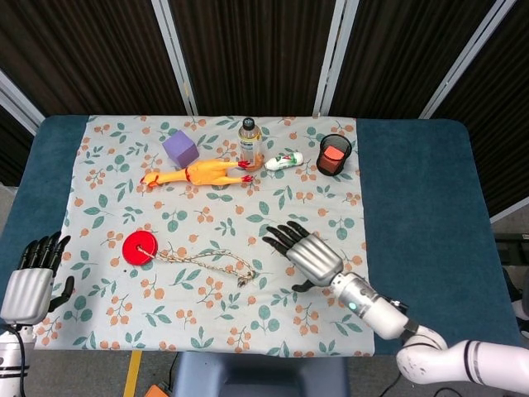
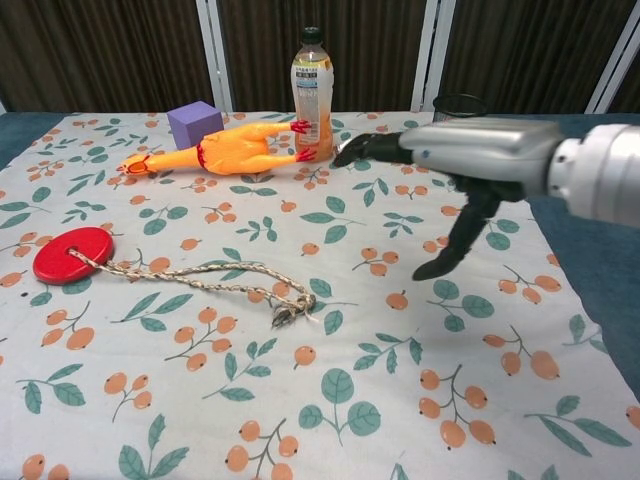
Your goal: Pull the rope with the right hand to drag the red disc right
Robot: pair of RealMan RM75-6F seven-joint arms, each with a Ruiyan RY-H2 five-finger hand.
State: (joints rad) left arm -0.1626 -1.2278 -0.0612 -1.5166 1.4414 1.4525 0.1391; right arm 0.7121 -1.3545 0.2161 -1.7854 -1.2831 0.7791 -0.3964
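Note:
A red disc (image 1: 140, 246) (image 2: 73, 254) lies on the left part of the flowered cloth. A braided rope (image 1: 203, 260) (image 2: 195, 275) runs from it to the right and ends in a frayed knot (image 1: 245, 275) (image 2: 288, 315). My right hand (image 1: 304, 252) (image 2: 455, 158) hovers over the cloth just right of the rope's end, fingers spread, holding nothing. At the table's front left corner my left hand (image 1: 28, 280) is open, off the cloth and away from the disc.
Along the far side stand a purple cube (image 1: 180, 148), a rubber chicken (image 1: 198, 174), a bottle (image 1: 250, 142), a small white bottle (image 1: 283, 160) and a black mesh cup (image 1: 334, 155). The cloth (image 1: 331, 322) ends near the table's blue front edge.

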